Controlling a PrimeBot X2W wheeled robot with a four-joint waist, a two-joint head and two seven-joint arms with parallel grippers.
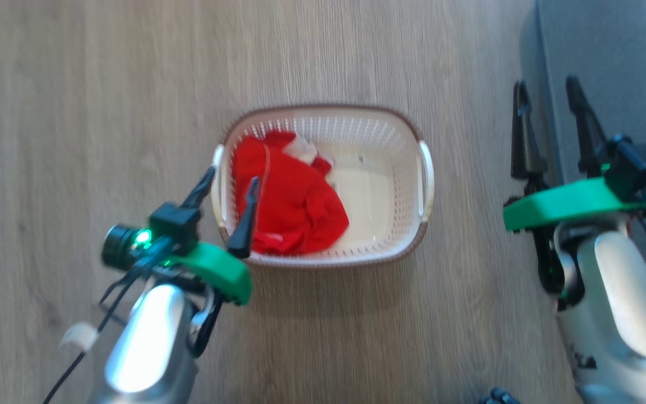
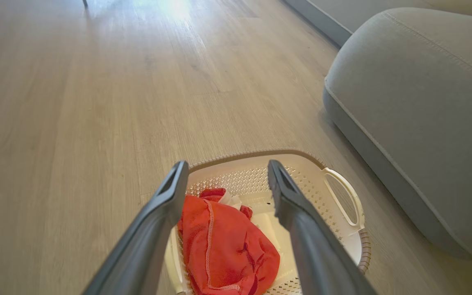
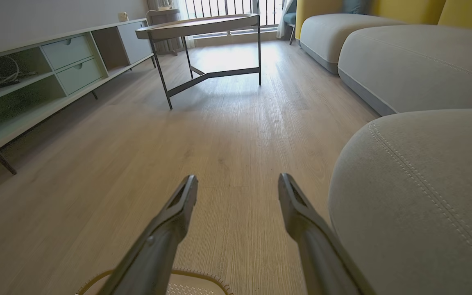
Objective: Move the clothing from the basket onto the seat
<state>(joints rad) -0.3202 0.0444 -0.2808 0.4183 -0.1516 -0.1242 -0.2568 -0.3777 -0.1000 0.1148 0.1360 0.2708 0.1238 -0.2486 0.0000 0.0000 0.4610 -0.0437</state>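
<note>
**Head view, looking down.** The basket (image 1: pixel 368 132) is shown standing on the wood-look floor (image 1: pixel 76 112) at frame centre. The clothing (image 1: pixel 292 205), a red bundle w/ a white patch at its 12 o'clock edge, is piled in the basket's 9 o'clock half; the cream bottom is exposed in the 3 o'clock half. The left gripper (image 1: pixel 232 176) is held at approx. 8 o'clock of the basket, released and holding nothing. One finger is seen just outside the 9 o'clock wall and the other over the garment; contact w/ the fabric cannot be determined. The right gripper (image 1: pixel 546 82) is shown at 3 o'clock, well apart from the basket, likewise released and holding nothing. Its fingers lie across the edge of the seat (image 1: pixel 609 56), which takes up the 1–3 o'clock corner. **Left wrist view.** The clothing (image 2: pixel 223 246) is framed btw. the parted fingers, inside the basket (image 2: pixel 301 176). The seat (image 2: pixel 416 102) is seen at 3 o'clock, near the basket but apart from it. **Right wrist view.** Floor is seen btw. the parted fingers, the seat (image 3: pixel 416 196) w/ its double stitch line at 3–4 o'clock, and the basket rim (image 3: pixel 215 285) at 6 o'clock. A round table (image 3: pixel 199 24) is seen at 12 o'clock and a shelf unit (image 3: pixel 55 69) at 10 o'clock in the bkgd.
</note>
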